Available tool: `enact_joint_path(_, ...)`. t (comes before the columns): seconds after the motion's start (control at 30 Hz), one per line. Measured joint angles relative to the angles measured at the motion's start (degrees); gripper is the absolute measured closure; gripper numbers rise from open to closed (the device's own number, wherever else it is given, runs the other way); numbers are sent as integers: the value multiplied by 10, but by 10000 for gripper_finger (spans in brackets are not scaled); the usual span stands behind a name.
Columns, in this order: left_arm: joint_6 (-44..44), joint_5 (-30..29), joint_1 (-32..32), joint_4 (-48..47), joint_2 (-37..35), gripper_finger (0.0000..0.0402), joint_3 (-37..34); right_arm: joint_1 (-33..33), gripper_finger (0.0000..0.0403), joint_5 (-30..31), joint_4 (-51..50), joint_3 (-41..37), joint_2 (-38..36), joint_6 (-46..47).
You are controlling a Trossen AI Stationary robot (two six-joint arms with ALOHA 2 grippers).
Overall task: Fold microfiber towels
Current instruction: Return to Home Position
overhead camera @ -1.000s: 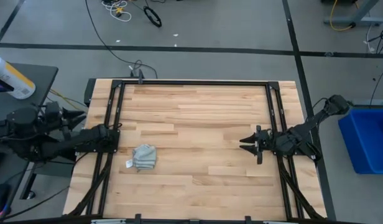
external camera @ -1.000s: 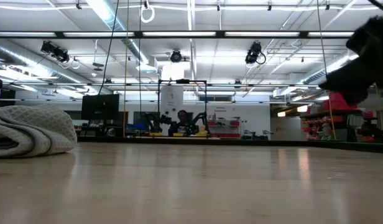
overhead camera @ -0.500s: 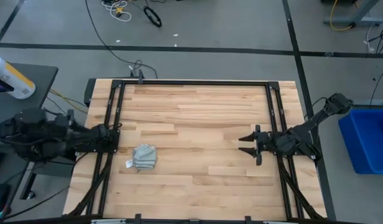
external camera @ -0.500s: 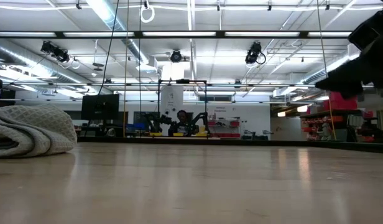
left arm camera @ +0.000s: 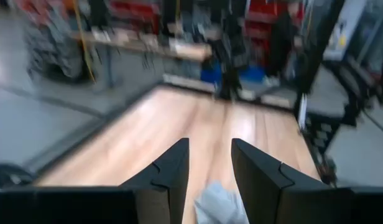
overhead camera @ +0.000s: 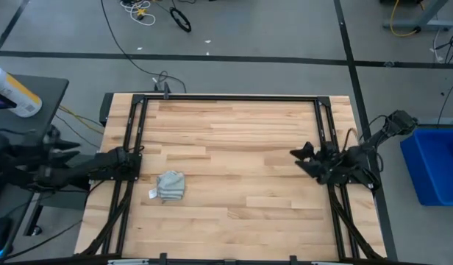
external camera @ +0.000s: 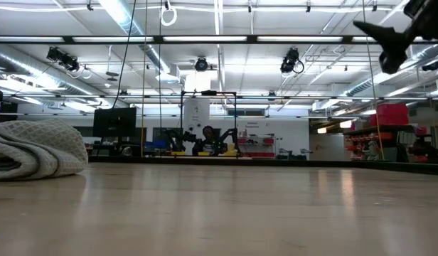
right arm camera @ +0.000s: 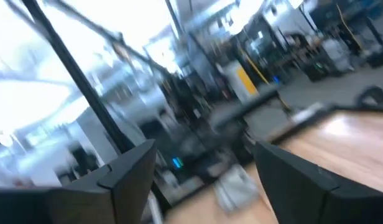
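Note:
The light grey-blue microfiber towel point(overhead camera: 170, 186) lies as a small crumpled bundle on the wooden table's left part, with its white tag point(overhead camera: 152, 193) at its left side. It also shows at the left of the low view point(external camera: 34, 148) and in the left wrist view point(left arm camera: 216, 202). My left gripper point(overhead camera: 65, 149) is open, off the table beyond its left edge, pointing toward the towel. My right gripper point(overhead camera: 300, 158) is open and raised above the table's right part, high in the low view point(external camera: 390, 35). Neither gripper touches the towel.
A black metal frame point(overhead camera: 131, 147) runs along the table's left, far and right sides. A blue bin point(overhead camera: 432, 165) stands on the floor to the right. A white bottle point(overhead camera: 13, 92) lies on a dark side table to the left. Bare wood point(overhead camera: 241, 147) spans the table's middle.
My left gripper has drawn back past the table's left edge, away from the towel. My right gripper has gone up and tipped upward. The towel has stayed where it was.

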Motion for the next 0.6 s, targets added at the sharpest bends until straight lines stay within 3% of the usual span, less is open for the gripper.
enact_joint_path(0.17, 0, 60, 14, 58, 0, 273, -114, 0, 107, 0, 137, 0, 0, 0)
enact_joint_path(0.23, 10, 93, 23, 163, 0, 273, -162, 0, 103, 0, 184, 0, 0, 0)
enact_joint_path(0.4, -32, 114, 25, 352, 0, 273, -311, 0, 94, 0, 273, 0, 0, 0)
enact_joint_path(0.47, -65, 171, 25, 422, -1, 273, -388, 0, 89, 0, 290, 0, 0, 0)
enact_joint_path(0.53, -112, 241, 25, 552, -1, 273, -466, 0, 85, 0, 298, 0, 0, 0)
enact_joint_path(0.6, -163, 275, 25, 682, -1, 273, -536, 0, 80, 0, 299, 0, 0, 0)
